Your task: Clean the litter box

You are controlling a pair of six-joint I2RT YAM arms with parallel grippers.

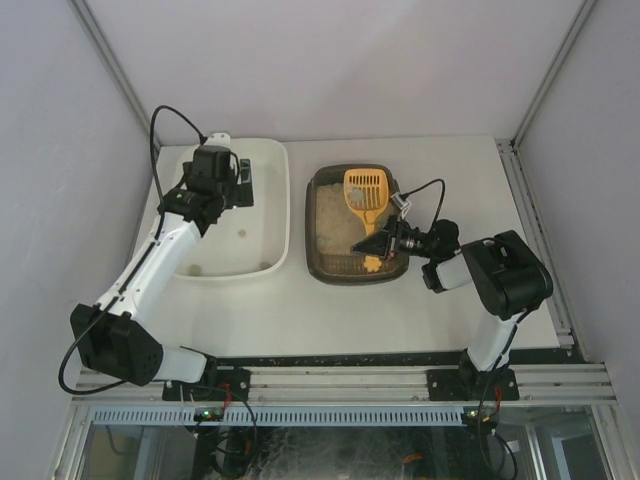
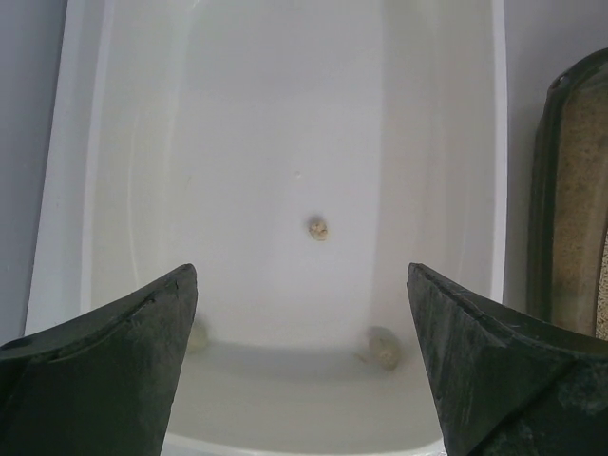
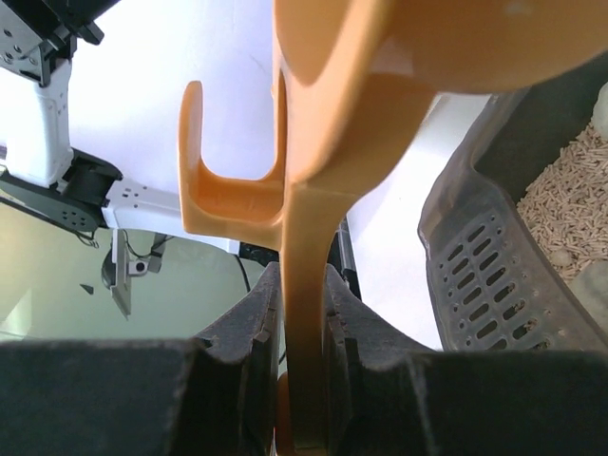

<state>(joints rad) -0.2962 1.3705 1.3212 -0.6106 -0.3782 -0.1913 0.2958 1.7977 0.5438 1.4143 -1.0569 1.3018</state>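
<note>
The litter box (image 1: 311, 225) is a dark brown tray of beige pellets right of centre; its slotted rim (image 3: 494, 275) and pellets (image 3: 570, 199) show in the right wrist view. An orange slotted scoop (image 1: 366, 188) lies tilted over the litter. My right gripper (image 1: 378, 243) is shut on the scoop's handle (image 3: 309, 285), both pads pressed on it (image 3: 306, 323). My left gripper (image 1: 244, 182) hangs open over the white tub (image 1: 272, 200) with nothing between its fingers (image 2: 302, 361).
Three small clumps lie on the tub's floor: one in the middle (image 2: 318, 228), one at the near right (image 2: 385, 349), one at the near left (image 2: 197, 334). The litter box's edge (image 2: 570, 209) stands just right of the tub. Metal frame posts border the table.
</note>
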